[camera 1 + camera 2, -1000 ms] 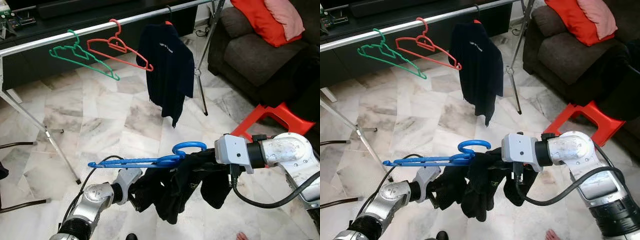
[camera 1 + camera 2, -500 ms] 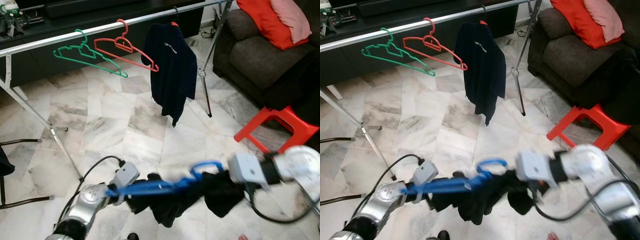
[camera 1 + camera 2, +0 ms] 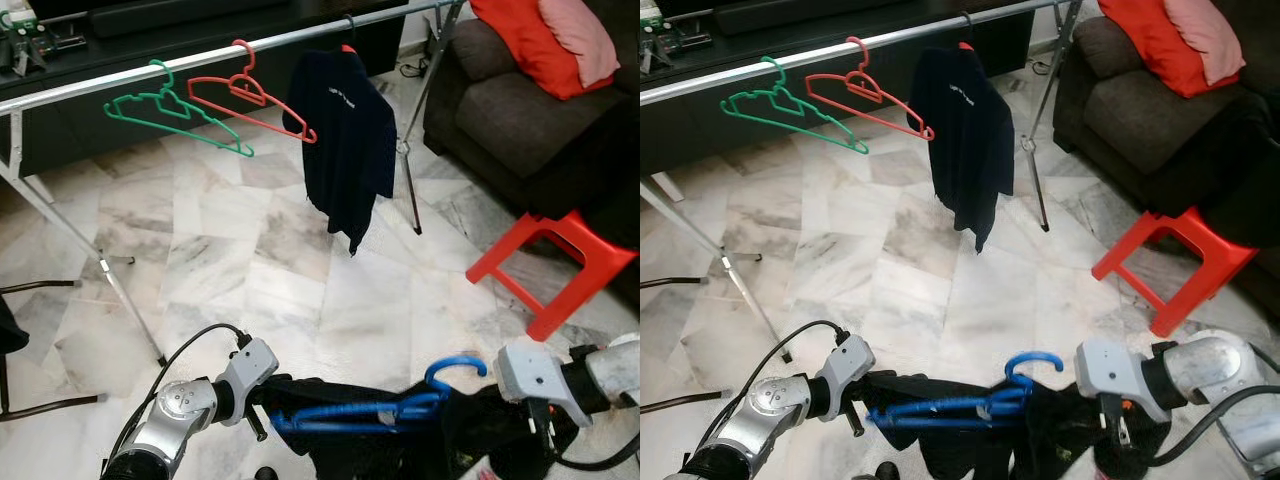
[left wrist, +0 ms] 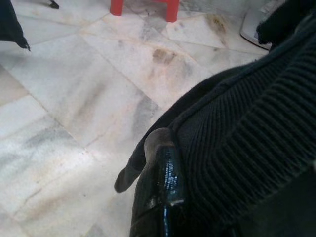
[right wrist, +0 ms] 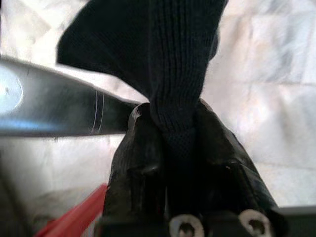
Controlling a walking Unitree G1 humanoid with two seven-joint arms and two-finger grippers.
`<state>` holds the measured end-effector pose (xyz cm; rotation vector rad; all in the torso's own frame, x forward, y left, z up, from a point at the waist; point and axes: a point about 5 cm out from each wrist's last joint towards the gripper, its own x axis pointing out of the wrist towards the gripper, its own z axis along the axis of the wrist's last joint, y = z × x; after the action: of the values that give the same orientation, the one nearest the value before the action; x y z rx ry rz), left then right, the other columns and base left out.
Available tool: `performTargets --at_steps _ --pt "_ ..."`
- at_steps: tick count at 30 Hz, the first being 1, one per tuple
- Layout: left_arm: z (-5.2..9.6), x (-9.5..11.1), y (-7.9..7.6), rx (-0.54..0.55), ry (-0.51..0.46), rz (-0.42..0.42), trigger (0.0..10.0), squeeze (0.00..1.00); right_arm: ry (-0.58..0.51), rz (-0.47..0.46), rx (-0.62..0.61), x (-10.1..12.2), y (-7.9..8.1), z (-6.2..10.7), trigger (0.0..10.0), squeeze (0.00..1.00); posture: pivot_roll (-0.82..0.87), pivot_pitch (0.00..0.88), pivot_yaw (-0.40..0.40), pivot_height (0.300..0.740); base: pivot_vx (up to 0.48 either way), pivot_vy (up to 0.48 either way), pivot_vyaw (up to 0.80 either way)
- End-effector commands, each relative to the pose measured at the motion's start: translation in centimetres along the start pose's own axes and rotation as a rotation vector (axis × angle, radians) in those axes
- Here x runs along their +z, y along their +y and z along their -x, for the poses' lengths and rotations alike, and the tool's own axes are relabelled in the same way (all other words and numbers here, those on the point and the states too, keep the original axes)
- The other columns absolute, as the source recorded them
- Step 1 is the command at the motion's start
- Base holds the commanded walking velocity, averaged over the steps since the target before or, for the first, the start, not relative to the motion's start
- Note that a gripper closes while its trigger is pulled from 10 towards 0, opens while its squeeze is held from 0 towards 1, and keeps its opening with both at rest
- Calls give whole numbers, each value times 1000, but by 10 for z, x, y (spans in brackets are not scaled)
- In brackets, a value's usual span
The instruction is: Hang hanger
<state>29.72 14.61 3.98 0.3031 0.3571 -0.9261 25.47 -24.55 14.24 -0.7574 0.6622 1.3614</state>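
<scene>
Rail [image 3: 200,58] lies up and ahead — blue hanger [image 3: 375,410], axis crosswise, low between both; right gripper [image 5: 173,148] pinching the black garment [image 3: 970,440], nearest hook; left gripper [image 4: 163,197] grip unclear.

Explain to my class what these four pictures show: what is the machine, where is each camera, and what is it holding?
A humanoid robot stands on a marble floor. Two pictures come from its head, looking down; two come from cameras on its wrists. Both arms hold a dark knitted garment carried on a blue hanger. The left gripper presses against the knit; the right gripper pinches a fold of it. Ahead stands a metal clothes rail with a green hanger, a red hanger and a dark shirt. A sofa and red stool are nearby.
</scene>
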Motion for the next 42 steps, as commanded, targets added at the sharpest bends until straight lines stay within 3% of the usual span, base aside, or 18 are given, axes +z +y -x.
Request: performTargets --at_steps 1,6,9,15,24,29,31,39,42 --pt "10 -14 6 49 63 24 0 0 110 2 -27 -13 -2 11 0 0 -110 250 11 740 0 0 0" --pt "11 -15 5 41 81 7 0 0 205 32 -137 -22 -14 10 0 0 -103 255 12 740 0 0 0" --pt "13 -18 5 40 95 -3 0 0 142 25 -198 -15 -21 12 0 0 -106 256 11 740 0 0 0" --pt "13 -19 4 37 103 -7 0 0 213 34 -159 -24 -16 13 0 0 -113 256 8 740 0 0 0" --pt "27 -17 21 73 139 -58 0 0 349 42 -197 -41 -19 16 0 0 -109 256 5 740 0 0 0" --pt "34 -20 23 21 224 -142 0 0 374 43 -237 -45 -22 18 0 0 -108 256 4 740 0 0 0" --pt "39 -27 21 -24 300 -205 0 0 309 39 -249 -37 -23 17 0 0 -109 260 6 740 0 0 0" --pt "46 -51 12 -89 474 -276 0 0 291 49 -264 -34 -27 18 0 0 -108 261 5 740 0 0 0" --pt "46 -51 12 -81 467 -272 0 0 307 57 -247 -35 -26 17 0 0 -109 261 4 740 0 0 0"
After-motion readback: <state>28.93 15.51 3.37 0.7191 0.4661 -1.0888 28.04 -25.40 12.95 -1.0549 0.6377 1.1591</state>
